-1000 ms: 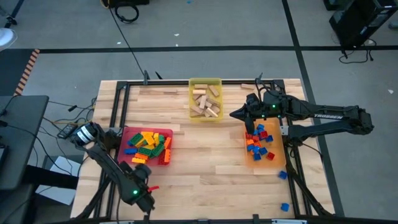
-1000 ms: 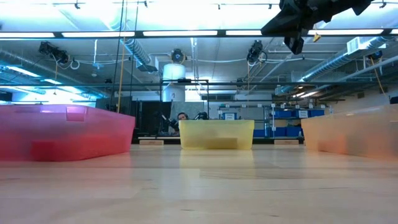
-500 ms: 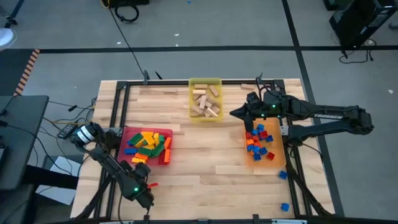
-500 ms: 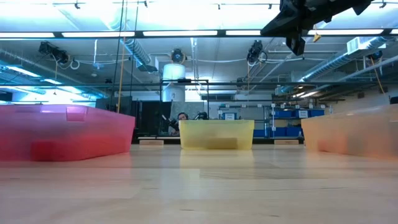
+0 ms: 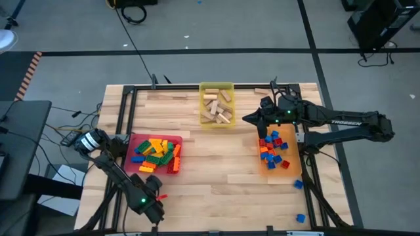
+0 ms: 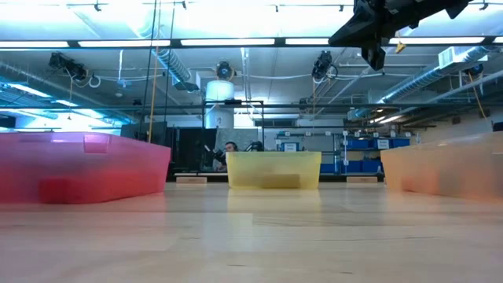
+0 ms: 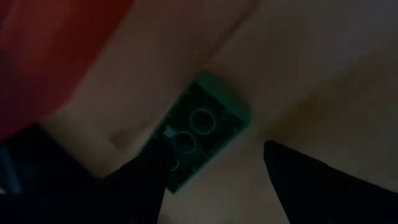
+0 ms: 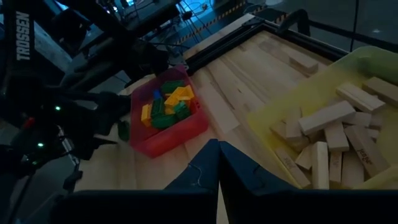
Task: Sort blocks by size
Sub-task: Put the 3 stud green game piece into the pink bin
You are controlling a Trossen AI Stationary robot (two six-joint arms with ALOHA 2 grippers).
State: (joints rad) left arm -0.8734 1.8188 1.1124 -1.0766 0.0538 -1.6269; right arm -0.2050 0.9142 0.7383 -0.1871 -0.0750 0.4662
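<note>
A green studded brick lies upside down on the bare wood near the table's front left, beside the red tray. My left gripper points down over it, open, with one finger at the brick's near end and the other standing off to the side. The red tray holds yellow, green and orange bricks. My right gripper hangs shut and empty, high between the yellow tray of wooden blocks and the orange tray of small red and blue bricks. My left gripper has one finger over the green brick's near end, coming from above. I cannot tell whether it touches. The brick lies flat on the table.
Bare wood runs across the table's middle and front. A black frame edges the table. Two blue bricks lie on the table near its right side by the arm's stand. In the low view a person sits far behind the yellow tray.
My left gripper has sunk a little toward the table and tipped more steeply downward, its fingers still apart. Neither the blocks nor the trays have moved.
</note>
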